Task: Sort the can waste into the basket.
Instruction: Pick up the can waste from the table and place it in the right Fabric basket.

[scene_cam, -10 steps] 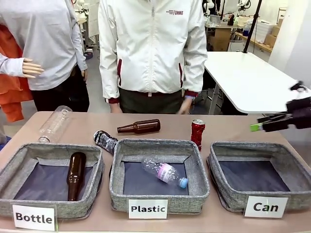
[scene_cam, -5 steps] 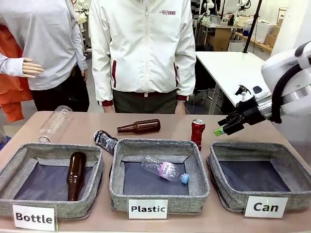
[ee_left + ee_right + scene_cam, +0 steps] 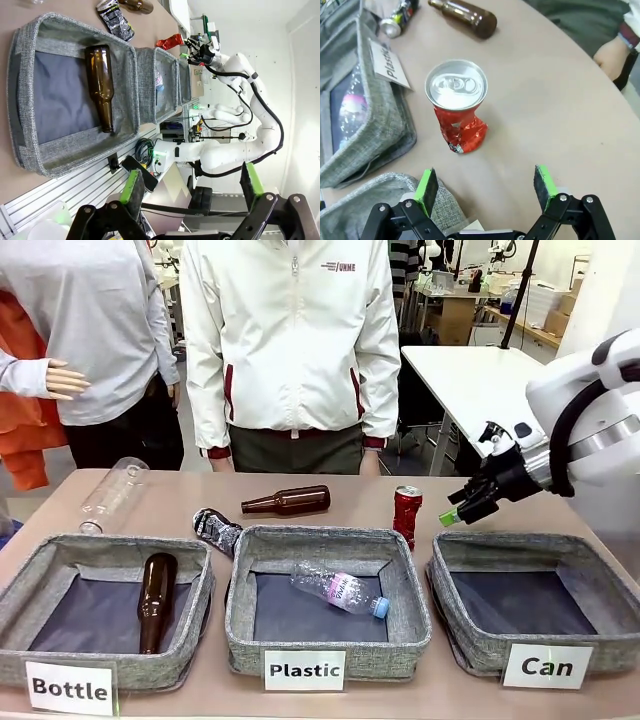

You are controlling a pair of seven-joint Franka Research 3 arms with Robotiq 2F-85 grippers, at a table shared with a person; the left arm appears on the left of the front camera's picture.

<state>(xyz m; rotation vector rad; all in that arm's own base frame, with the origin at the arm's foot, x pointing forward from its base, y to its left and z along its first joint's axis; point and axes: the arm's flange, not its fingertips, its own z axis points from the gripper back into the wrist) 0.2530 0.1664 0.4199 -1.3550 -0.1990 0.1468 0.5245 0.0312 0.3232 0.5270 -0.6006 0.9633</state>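
The table [image 3: 480,502] is carrying three grey bins in a row along the near edge. A person [image 3: 290,340] in a white jacket is standing at the far side, hands hanging by the table edge. The right arm [image 3: 590,410] is reaching in above the far right of the table.

The basket [image 3: 520,540], labelled "Can", is sitting rightmost and is holding nothing. The middle bin [image 3: 330,538], "Plastic", is holding a plastic bottle [image 3: 340,593]. The left bin [image 3: 100,545], "Bottle", is holding a brown bottle [image 3: 155,600]. A clear bottle [image 3: 113,495] and a second brown bottle [image 3: 287,501] are lying on the table beyond the bins.

The red can [image 3: 407,513] is standing upright on the table, between the far corners of the middle bin and the basket. The dark can [image 3: 216,530] is lying just beside the middle bin's far left corner.

The right gripper [image 3: 455,507] is hovering just right of the red can, jaws spread wide, gripping nothing. The left gripper [image 3: 192,180] is hanging off the table's near edge, likewise spread wide and empty.
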